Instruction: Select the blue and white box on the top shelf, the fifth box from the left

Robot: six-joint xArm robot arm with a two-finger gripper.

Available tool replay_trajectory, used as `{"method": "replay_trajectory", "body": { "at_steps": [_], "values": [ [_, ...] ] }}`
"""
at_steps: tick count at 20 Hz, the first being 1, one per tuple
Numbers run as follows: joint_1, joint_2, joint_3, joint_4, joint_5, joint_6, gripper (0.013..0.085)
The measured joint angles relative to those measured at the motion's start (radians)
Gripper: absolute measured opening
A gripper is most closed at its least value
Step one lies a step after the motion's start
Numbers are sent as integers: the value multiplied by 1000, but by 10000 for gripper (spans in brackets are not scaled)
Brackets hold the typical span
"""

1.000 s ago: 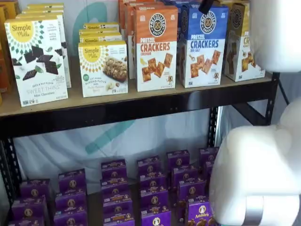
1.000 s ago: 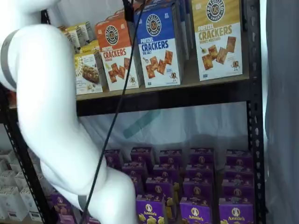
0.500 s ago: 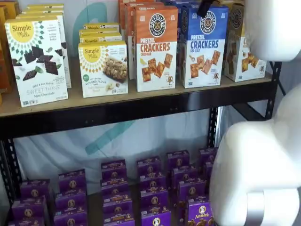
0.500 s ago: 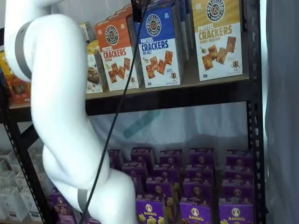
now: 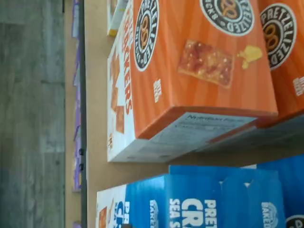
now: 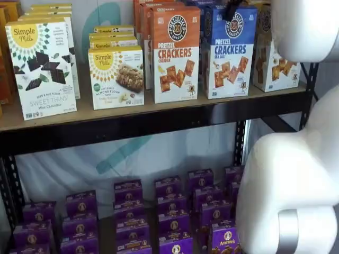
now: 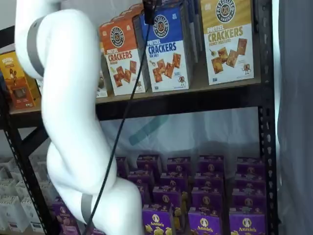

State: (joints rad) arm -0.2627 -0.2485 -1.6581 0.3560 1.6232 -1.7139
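Note:
The blue and white box point(image 6: 229, 50) stands upright on the top shelf point(image 6: 159, 123), between an orange Cheddar box point(image 6: 176, 53) and a yellow-topped box point(image 6: 275, 53). It appears in both shelf views point(image 7: 165, 49). My gripper point(image 6: 231, 9) hangs from above at the box's top edge; only one black finger shows there. It shows again with its cable in a shelf view point(image 7: 149, 6). Its jaws stand wide and hold nothing. The wrist view looks down on the blue box's top point(image 5: 204, 199) and the orange box point(image 5: 190, 71) beside it.
My white arm point(image 6: 296, 174) fills the right of one shelf view and the left of the other point(image 7: 68, 122). Simple Mills boxes point(image 6: 42, 69) stand further left on the shelf. Several small purple boxes point(image 6: 169, 211) fill the lower level.
The arm's elbow has swung sideways in one shelf view. The black finger has shifted over from the orange box's edge to the blue box's top. No box has moved.

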Motion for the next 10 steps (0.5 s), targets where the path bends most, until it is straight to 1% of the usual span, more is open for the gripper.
{"method": "replay_trajectory", "body": {
  "at_steps": [2,6,10],
  "values": [
    [5,22,-30,-18,29,1,850],
    [14,47,-62,-45,61,3,850],
    [29,60,-70,-76,71,6,850]
  ]
}}
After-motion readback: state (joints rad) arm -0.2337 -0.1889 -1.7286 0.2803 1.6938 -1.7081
